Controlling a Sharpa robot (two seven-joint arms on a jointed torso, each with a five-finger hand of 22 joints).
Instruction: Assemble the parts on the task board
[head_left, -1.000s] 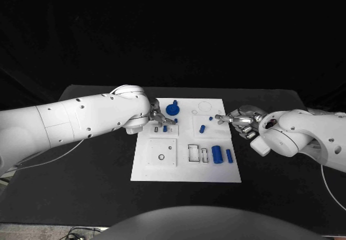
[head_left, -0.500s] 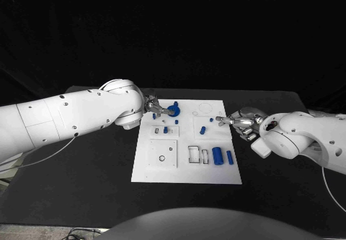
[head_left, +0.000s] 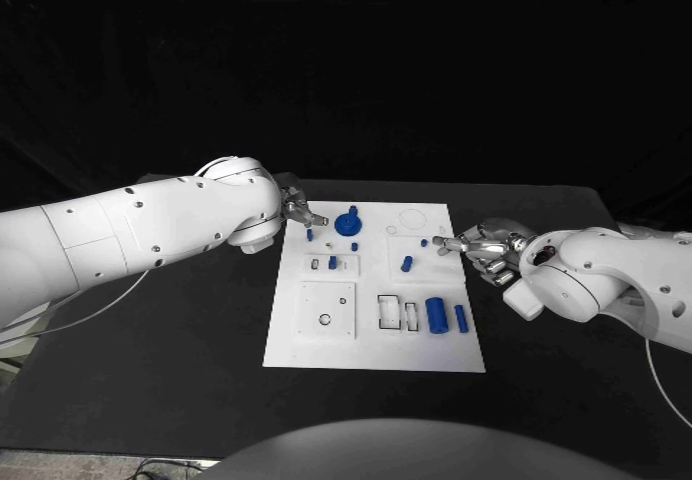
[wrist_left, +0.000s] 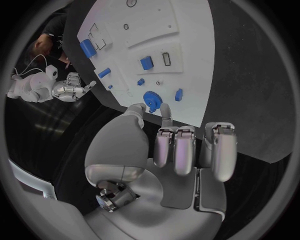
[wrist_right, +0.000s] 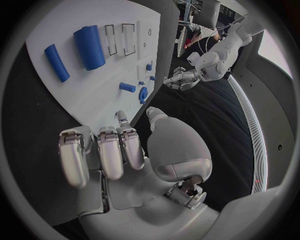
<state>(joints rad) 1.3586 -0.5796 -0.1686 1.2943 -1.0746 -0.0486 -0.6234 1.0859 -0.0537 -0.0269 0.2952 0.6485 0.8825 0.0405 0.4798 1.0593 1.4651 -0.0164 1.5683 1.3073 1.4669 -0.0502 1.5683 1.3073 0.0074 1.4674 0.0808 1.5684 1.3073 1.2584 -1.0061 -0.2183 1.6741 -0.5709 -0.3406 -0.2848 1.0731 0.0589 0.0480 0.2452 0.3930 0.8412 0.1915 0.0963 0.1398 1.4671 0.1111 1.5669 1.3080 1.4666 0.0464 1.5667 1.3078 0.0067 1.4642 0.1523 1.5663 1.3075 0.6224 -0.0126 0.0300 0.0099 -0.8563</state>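
Head view: left hand (head_left: 303, 216) and right hand (head_left: 486, 248) both empty, fingers curled

You see the white task board (head_left: 372, 340) lying in the middle of the black desk (head_left: 188, 330). At the board's far left corner the left hand (head_left: 302, 215) hangs just beside a blue gear (head_left: 346, 223), its fingers curled and nothing visibly held. At the board's right edge the right hand (head_left: 480, 246) reaches in, fingertips near a small blue peg (head_left: 424, 241). Toward the board's near right, two blue cylinders (head_left: 436, 314) lie side by side next to two rectangular slots (head_left: 398, 309).
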